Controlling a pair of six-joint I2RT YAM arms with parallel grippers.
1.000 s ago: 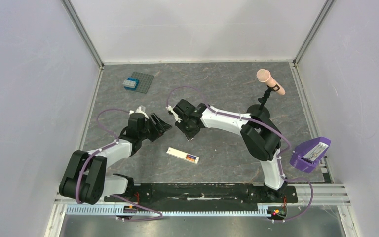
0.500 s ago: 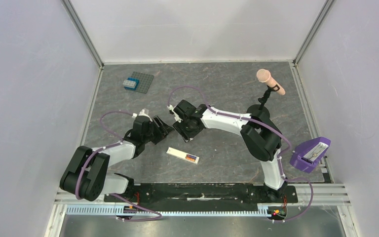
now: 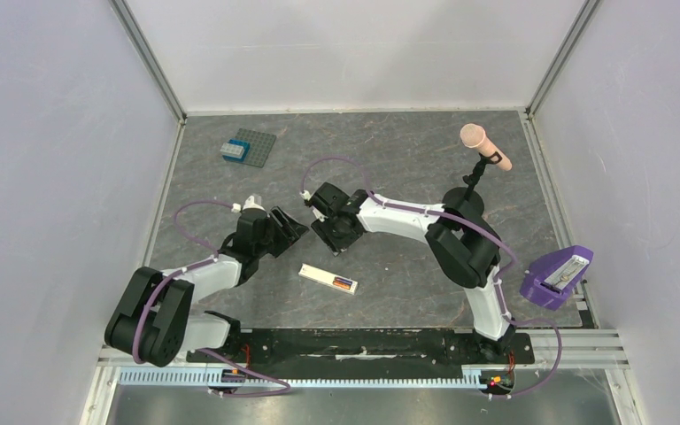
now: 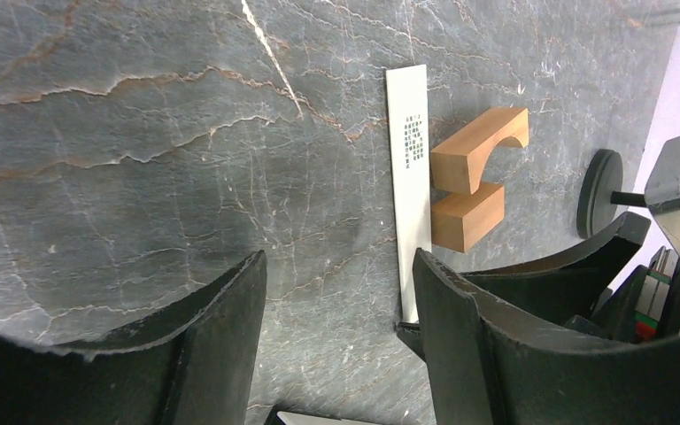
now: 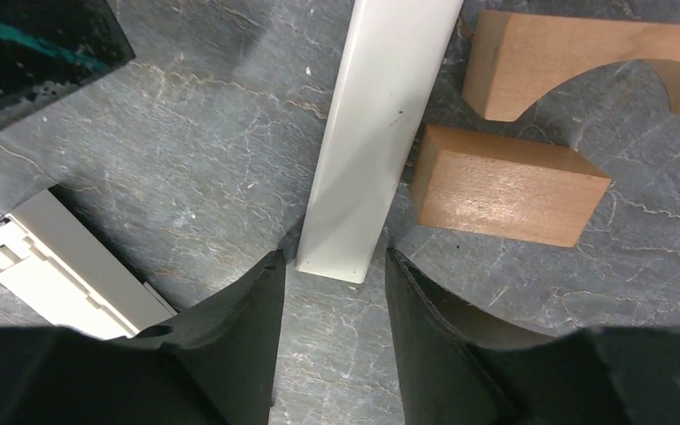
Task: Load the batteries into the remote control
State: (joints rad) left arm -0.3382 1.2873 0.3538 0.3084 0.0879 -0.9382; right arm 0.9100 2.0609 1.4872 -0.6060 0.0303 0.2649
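Hazard: left tool and right tool both hang spread, empty; the remote control lies at their 6 o'clock, batteries apparently at its 3 o'clock end. A misaimed descent could dislodge them or seize the lookalike white bar.

Grey plate w/ blue brick, pink mic, purple tray, wood blocks

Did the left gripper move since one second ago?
No: the left gripper, jaws open, has stayed in about the same place.
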